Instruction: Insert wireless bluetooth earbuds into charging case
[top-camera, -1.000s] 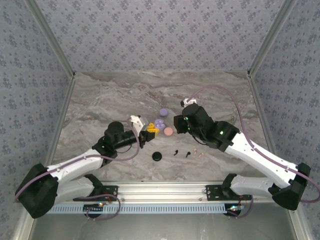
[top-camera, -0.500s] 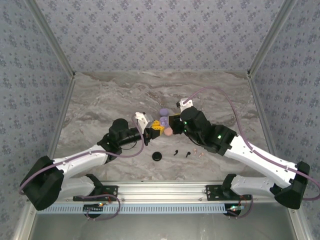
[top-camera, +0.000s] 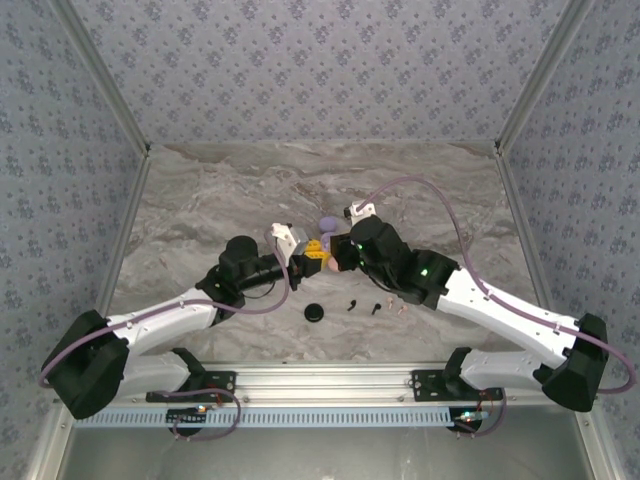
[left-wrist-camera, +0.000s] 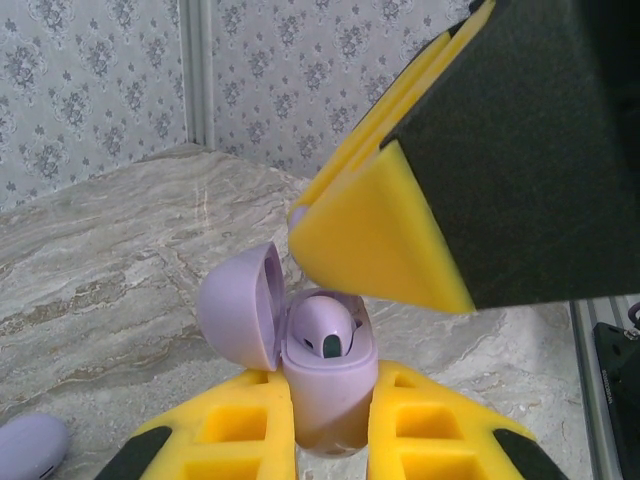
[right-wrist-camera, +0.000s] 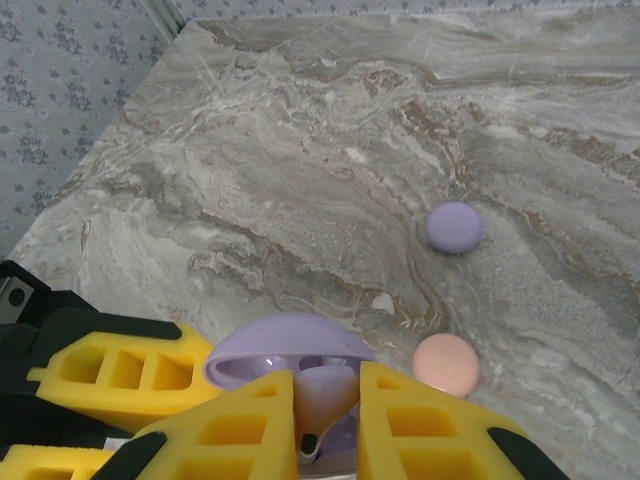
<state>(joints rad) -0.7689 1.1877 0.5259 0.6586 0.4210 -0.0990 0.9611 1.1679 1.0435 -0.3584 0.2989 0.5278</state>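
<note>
My left gripper (left-wrist-camera: 332, 440) is shut on a lilac charging case (left-wrist-camera: 330, 395), held upright above the table with its lid (left-wrist-camera: 240, 305) swung open. One lilac earbud (left-wrist-camera: 325, 328) sits in the case. My right gripper (right-wrist-camera: 325, 420) is shut on a second lilac earbud (right-wrist-camera: 326, 392), stem down, directly over the open case (right-wrist-camera: 285, 345). In the top view the left gripper (top-camera: 315, 252) and right gripper (top-camera: 337, 256) meet tip to tip at mid-table. Two black earbuds (top-camera: 352, 305) (top-camera: 375, 308) and tiny pale pink ones (top-camera: 396, 304) lie on the marble nearer the bases.
A lilac round disc (right-wrist-camera: 454, 226) and a pale pink disc (right-wrist-camera: 446, 362) lie just beyond the grippers. A black disc (top-camera: 315, 312) lies near the black buds. Patterned walls close in the marble table (top-camera: 200, 210) on three sides.
The right gripper has moved left with its earbud until it hangs over the open case. The left gripper shifted slightly right, then held still.
</note>
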